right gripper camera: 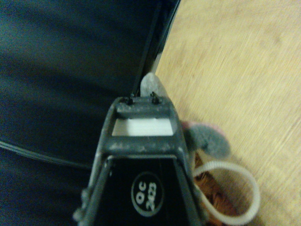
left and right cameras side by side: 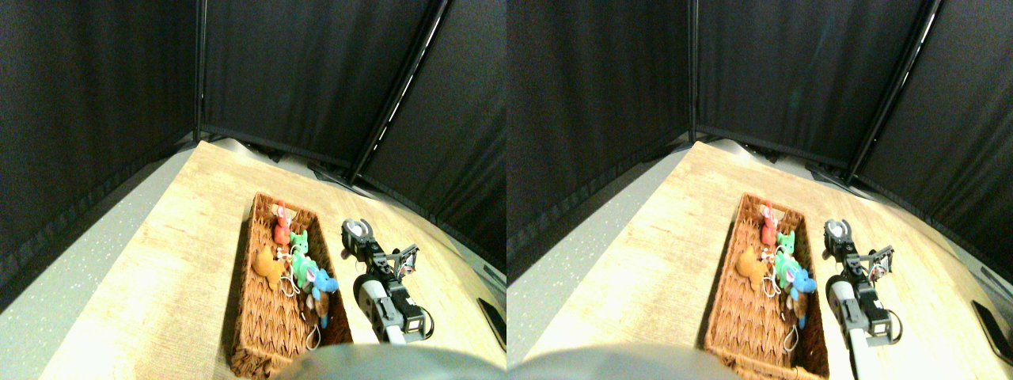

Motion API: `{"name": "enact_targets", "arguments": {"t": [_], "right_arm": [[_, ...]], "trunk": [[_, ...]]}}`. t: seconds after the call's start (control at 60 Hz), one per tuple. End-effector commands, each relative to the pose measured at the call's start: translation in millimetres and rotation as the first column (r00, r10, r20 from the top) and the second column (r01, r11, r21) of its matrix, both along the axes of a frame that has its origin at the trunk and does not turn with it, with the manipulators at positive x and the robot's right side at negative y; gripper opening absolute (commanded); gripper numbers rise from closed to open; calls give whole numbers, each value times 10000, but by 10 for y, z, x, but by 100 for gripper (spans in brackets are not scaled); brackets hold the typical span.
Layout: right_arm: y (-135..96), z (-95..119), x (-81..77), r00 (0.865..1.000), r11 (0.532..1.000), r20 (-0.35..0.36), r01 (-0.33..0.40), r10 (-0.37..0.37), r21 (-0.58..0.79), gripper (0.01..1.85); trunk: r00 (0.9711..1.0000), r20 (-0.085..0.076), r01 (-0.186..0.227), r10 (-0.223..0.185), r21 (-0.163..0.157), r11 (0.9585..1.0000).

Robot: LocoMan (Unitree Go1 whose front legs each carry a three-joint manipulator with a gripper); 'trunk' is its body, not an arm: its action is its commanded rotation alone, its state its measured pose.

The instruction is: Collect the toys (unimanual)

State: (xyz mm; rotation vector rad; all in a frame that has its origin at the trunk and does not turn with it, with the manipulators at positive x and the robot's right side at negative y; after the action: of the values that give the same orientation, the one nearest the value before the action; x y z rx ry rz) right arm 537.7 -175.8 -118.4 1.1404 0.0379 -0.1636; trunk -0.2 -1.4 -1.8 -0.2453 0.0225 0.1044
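Clenched fingers [left and right cameras side by side: 347,230] of the right gripper [left and right cameras side by side: 358,230] grasp the grey toy [left and right cameras side by side: 361,229]. It is held up just beside the wicker basket [left and right cameras side by side: 265,332], off the basket's long side and level with its far half, above the wooden table [left and right cameras side by side: 174,269].

The basket is a long, shallow rectangle of brown weave. Its long axis runs away from the robot and leans slightly left.

Six small plush toys lie inside, most along the wall nearest the gripper. The red toy [left and right cameras side by side: 282,227] is closest to the far end of the basket. The green toy [left and right cameras side by side: 299,241] and a second green toy [left and right cameras side by side: 304,266] come next. The blue toy [left and right cameras side by side: 324,282] and the brown toy [left and right cameras side by side: 319,304] follow towards the near end. The orange toy [left and right cameras side by side: 267,270] lies apart from that row, nearer the middle of the basket floor. White string loops trail among them.

In the wrist view the grey toy [right gripper camera: 209,141] is a fuzzy grey lump with a touch of pink, pressed against the side of the jaw frame. Its white string loop [right gripper camera: 237,188] curls out below the lump. I cannot tell which way the toy's long axis points.
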Motion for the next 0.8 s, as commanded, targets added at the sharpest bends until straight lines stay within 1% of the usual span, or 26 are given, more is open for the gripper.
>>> {"name": "enact_targets", "arguments": {"t": [0.017, 0.15, 0.233, 0.3, 0.383, 0.533, 0.6, 0.683, 0.717, 0.8], "right_arm": [[85, 73, -8, 9990, 9994, 280, -341, 344, -99, 6], [256, 96, -41, 9979, 9980, 100, -633, 634, -46, 6], [343, 109, -55, 9969, 9970, 167, -766, 767, -97, 6], [417, 115, -63, 9922, 9919, 168, -1226, 1232, -330, 6], [496, 116, -63, 9889, 9886, 67, -1482, 1484, -251, 6], [624, 100, -100, 9871, 9871, -19, -1598, 1598, -26, 6], [689, 94, -119, 9789, 9788, -94, -2042, 2040, -162, 6], [729, 81, -137, 9783, 9784, -111, -2067, 2067, 17, 6], [759, 77, -152, 9801, 9801, -114, -1982, 1983, 58, 6], [808, 66, -168, 9776, 9777, -140, -2099, 2100, 87, 6]], "trunk": [[9993, 113, -341, 344, -248, 9991], [9982, 217, -548, 559, -494, 9973], [9974, 258, -657, 674, -626, 9959], [9966, 317, -739, 764, -737, 9945], [9955, 349, -851, 885, -880, 9925], [9937, 404, -999, 1049, -1098, 9889], [9930, 421, -1049, 1106, -1200, 9872], [9920, 440, -1114, 1181, -1313, 9851], [9916, 454, -1137, 1208, -1351, 9843], [9911, 464, -1173, 1251, -1428, 9828]]}}
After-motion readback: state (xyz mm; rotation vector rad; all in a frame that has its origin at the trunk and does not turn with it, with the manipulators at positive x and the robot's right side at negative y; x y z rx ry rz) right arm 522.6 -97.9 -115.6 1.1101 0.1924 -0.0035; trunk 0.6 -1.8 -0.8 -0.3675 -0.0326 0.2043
